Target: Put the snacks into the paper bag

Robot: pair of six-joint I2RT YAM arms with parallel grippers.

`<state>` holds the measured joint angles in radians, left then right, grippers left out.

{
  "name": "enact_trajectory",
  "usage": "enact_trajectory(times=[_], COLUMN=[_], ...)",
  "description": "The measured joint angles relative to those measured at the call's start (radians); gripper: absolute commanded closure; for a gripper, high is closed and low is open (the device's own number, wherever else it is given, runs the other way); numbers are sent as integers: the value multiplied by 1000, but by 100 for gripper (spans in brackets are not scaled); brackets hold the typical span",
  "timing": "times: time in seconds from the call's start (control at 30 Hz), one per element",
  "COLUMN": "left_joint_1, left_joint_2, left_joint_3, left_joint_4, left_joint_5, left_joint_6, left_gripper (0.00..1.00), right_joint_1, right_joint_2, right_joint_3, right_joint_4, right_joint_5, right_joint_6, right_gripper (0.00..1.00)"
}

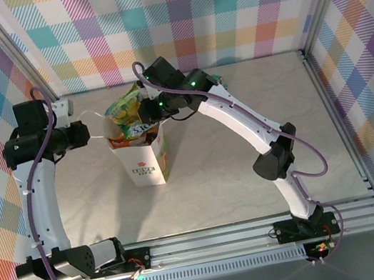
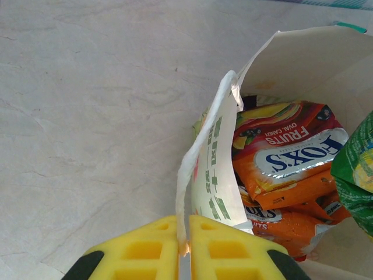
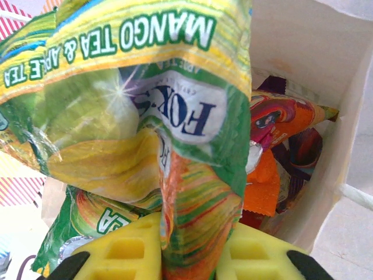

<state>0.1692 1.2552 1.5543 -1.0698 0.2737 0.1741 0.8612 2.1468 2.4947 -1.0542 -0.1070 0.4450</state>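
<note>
Checked pastel walls ring a pale marbled tabletop point(image 1: 251, 172). From above, the paper bag point(image 1: 146, 163) stands upright; the left gripper point(image 1: 96, 133) holds its string handle and the right gripper point(image 1: 147, 111) holds a green-yellow packet point(image 1: 125, 107) over its mouth. At the left wrist, yellow fingers point(image 2: 145, 251) pinch the bag's string handle, with orange FOX'S packets point(image 2: 285, 157) inside. At the right wrist, fingers clamp the green-yellow packet above a purple packet point(image 3: 300, 153) in the bag.

White paper bag point(image 1: 144, 165) upright; orange packets point(image 2: 285, 157) inside (green-yellow packet point(image 3: 145, 116) above).
</note>
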Motion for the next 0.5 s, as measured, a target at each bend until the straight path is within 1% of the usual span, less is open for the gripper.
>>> enact_trajectory(times=[0.5], left_joint_1=[0], left_joint_2=[-2], left_joint_3=[-8], left_joint_4=[3], left_joint_5=[-7], left_joint_6=[0], left_gripper=[87], right_joint_1=[26], right_joint_2=[48], right_joint_3=[0], right_joint_4=[-1], right_joint_5=[-29], right_joint_6=[52], right_gripper=[91])
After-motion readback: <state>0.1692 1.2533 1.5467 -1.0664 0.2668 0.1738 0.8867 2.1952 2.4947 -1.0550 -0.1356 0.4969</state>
